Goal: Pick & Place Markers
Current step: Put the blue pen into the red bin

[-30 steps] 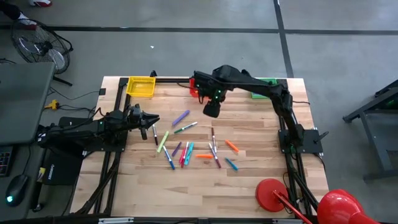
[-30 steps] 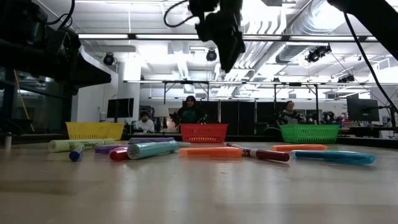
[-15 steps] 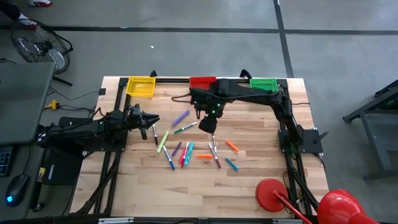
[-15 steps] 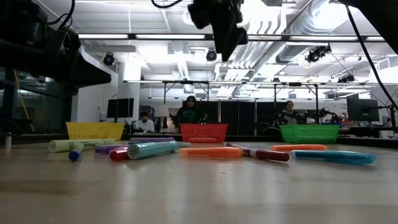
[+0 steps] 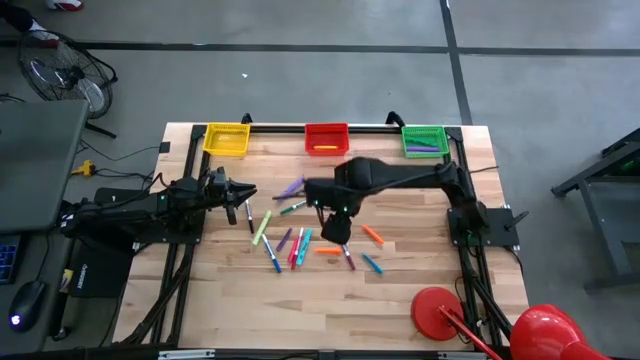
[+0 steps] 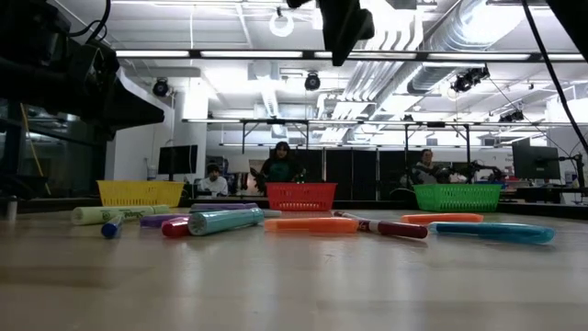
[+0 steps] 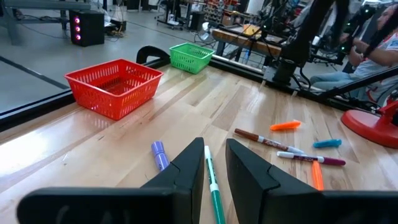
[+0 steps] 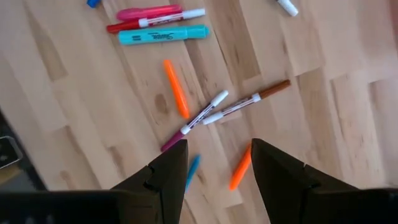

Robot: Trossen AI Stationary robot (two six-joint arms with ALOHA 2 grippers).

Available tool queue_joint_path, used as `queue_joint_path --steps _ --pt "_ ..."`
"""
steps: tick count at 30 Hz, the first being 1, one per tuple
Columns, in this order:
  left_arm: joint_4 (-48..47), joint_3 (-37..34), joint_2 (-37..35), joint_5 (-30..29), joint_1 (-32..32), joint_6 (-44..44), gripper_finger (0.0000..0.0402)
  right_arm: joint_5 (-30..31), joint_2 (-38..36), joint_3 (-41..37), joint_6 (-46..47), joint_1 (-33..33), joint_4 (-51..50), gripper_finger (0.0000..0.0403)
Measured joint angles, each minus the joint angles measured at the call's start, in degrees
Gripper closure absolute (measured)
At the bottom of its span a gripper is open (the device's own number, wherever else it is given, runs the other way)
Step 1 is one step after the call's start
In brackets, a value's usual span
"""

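Several markers (image 5: 300, 235) lie flat and scattered on the middle of the wooden table; the low view shows them in a row (image 6: 310, 223). My right gripper (image 5: 333, 232) hangs open above the middle of the scatter, pointing down. In its wrist view (image 8: 217, 149) a purple marker (image 8: 202, 118), a brown marker (image 8: 245, 106) and an orange one (image 8: 176, 96) lie below it. My left gripper (image 5: 250, 194) waits at the scatter's left side, open by a narrow gap (image 7: 214, 146), with a green marker (image 7: 212, 183) on the table just past its fingers.
Three mesh baskets stand along the far edge: yellow (image 5: 227, 138), red (image 5: 326, 138) and green (image 5: 424, 140). A red round stand (image 5: 437, 310) sits at the near right corner. Bare wood lies between the markers and the near edge. People sit in the room beyond (image 6: 280, 165).
My right gripper has swung from over the red basket at the far edge toward the near edge, and now hangs above the middle of the scattered markers. The red basket, covered before, shows in full. No marker has moved.
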Motion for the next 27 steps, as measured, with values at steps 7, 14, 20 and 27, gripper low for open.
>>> queue_joint_path --steps 7,14,20,27 --pt "0.0 0.0 0.0 0.0 0.0 0.0 0.0337 0.5 -0.4 -5.2 5.6 5.7 0.5 0.0237" --pt "0.0 0.0 0.0 0.0 0.0 0.0 0.0337 -1.9 -11.8 -32.2 11.6 8.3 19.5 0.0238" --pt "0.0 0.0 0.0 0.0 0.0 0.0 0.0337 -5.1 -22.4 -54.8 20.1 8.3 35.9 0.0237" --pt "0.0 0.0 0.0 0.0 0.0 0.0 0.0337 -2.8 -26.7 -68.4 22.3 9.7 43.4 0.0237"
